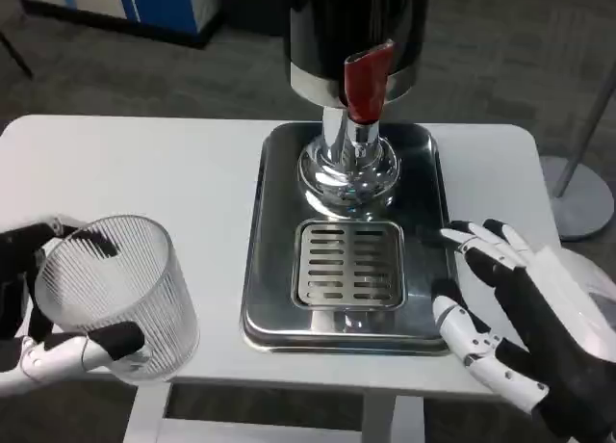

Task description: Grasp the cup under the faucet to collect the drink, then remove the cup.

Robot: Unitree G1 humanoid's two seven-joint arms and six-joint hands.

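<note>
The left hand [38, 308] clasps the ribbed clear cup [115, 294] at the desk's [144, 164] front-left, well apart from the faucet [367, 82]. It looks light, thin-walled and slippery, so gripping mid-wall seems safest. The right hand [525, 318] hovers with fingers spread, holding nothing.

Cup [120, 294] left of tray [260, 270]; dispenser [351, 77] on tray, behind grate [348, 263].

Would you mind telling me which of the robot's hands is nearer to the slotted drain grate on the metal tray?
The right hand, open beside the tray's right edge, close to the grate. The left hand holds the cup farther off, left of the tray.
</note>
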